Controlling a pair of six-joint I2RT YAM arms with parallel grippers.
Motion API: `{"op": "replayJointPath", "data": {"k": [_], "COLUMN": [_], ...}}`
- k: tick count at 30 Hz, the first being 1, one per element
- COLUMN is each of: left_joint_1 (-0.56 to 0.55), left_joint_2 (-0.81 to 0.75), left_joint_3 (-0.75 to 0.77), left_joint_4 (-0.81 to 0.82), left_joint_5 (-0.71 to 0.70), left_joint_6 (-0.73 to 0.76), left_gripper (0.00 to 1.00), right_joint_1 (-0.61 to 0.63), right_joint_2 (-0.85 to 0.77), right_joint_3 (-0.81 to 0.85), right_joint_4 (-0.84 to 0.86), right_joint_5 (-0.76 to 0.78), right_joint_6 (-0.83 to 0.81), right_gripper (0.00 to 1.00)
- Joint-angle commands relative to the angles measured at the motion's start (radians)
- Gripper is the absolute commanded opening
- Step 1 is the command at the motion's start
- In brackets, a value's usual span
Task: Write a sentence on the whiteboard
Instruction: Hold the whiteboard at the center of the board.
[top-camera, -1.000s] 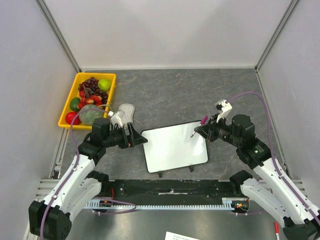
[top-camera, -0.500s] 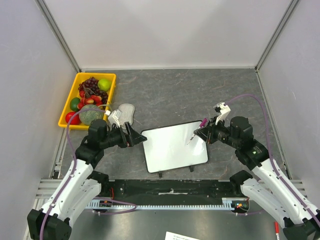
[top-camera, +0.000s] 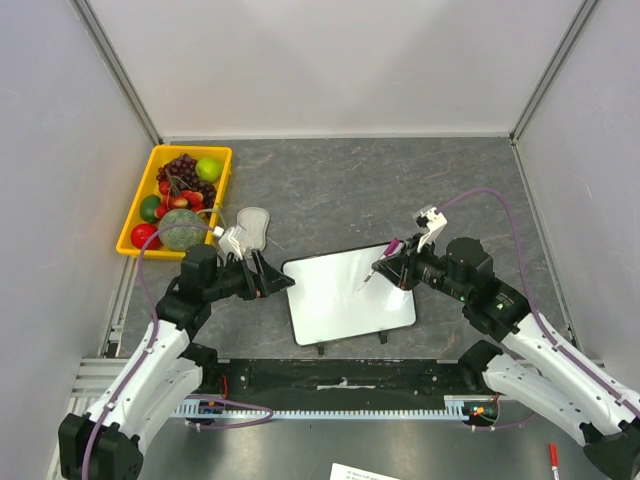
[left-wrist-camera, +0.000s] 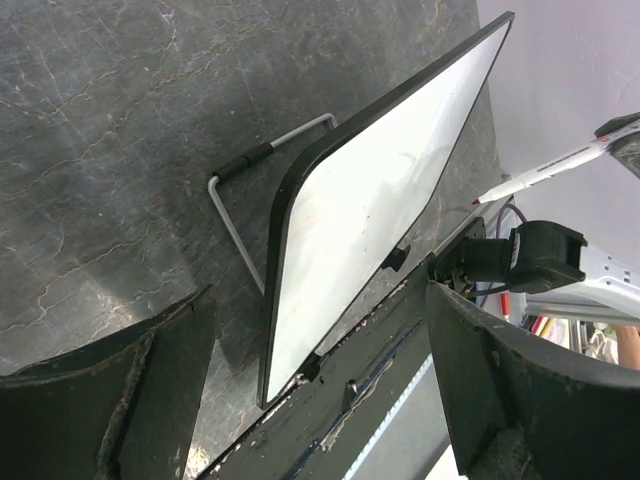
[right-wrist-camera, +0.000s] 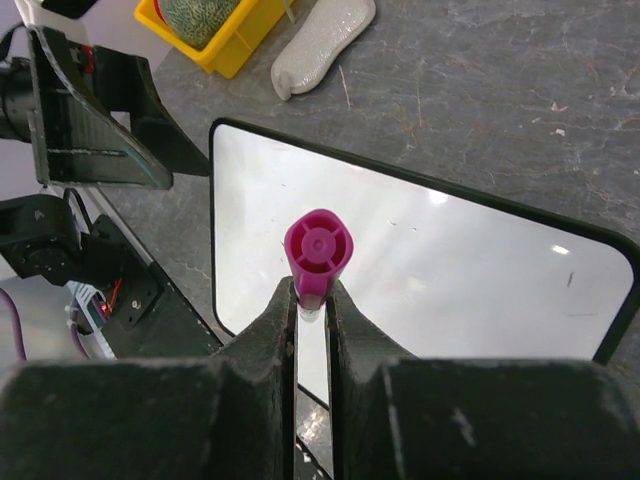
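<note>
The whiteboard (top-camera: 350, 300) stands tilted on the grey table between the arms, black-framed. The sentence is out of view: the board's white face (right-wrist-camera: 450, 270) shows no writing. My right gripper (top-camera: 398, 264) is shut on a white marker (top-camera: 380, 266) with a magenta end (right-wrist-camera: 319, 245). The marker slants down over the board's upper right part, its tip well clear of the surface. My left gripper (top-camera: 273, 279) stands open at the board's left edge, fingers wide apart and holding nothing. In the left wrist view the board (left-wrist-camera: 370, 220) is seen at a steep slant, with the marker (left-wrist-camera: 545, 170) beyond it.
A yellow bin (top-camera: 190, 150) of fruit sits at the back left. A grey oval eraser pad (top-camera: 253, 222) lies beside it, just behind my left gripper. A bent wire stand (left-wrist-camera: 235, 225) sticks out from under the board. A red pen (top-camera: 553, 457) lies at the bottom right.
My right arm has carried the marker leftward, from the board's right edge to over its upper right part. The left gripper has not moved and stays open.
</note>
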Motion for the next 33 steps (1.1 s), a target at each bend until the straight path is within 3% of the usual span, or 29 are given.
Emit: {"op": "replayJointPath", "data": {"k": [1,9,20,33], "left_joint_1": [0.004,0.004,0.004,0.004], "left_joint_2": [-0.034,-0.042,0.118,0.237], "left_joint_3": [-0.061,-0.193,-0.281,-0.289], "left_joint_4": [0.112,0.359,0.723,0.835], "left_joint_5": [0.016,0.082,0.159,0.252], "left_joint_6": [-0.051,-0.104,-0.069,0.050], "left_gripper": [0.88,0.87,0.79,0.52], "right_joint_1": [0.053,0.223,0.381,0.414], "right_joint_2": [0.015,0.126,0.232,0.298], "right_joint_3": [0.037,0.066,0.098,0.099], "right_joint_4": [0.140,0.255,0.378,0.461], "right_joint_5": [0.102,0.221,0.341,0.413], "right_joint_6": [0.057,0.079,0.029,-0.009], "right_gripper": [0.00,0.00,0.00,0.00]}}
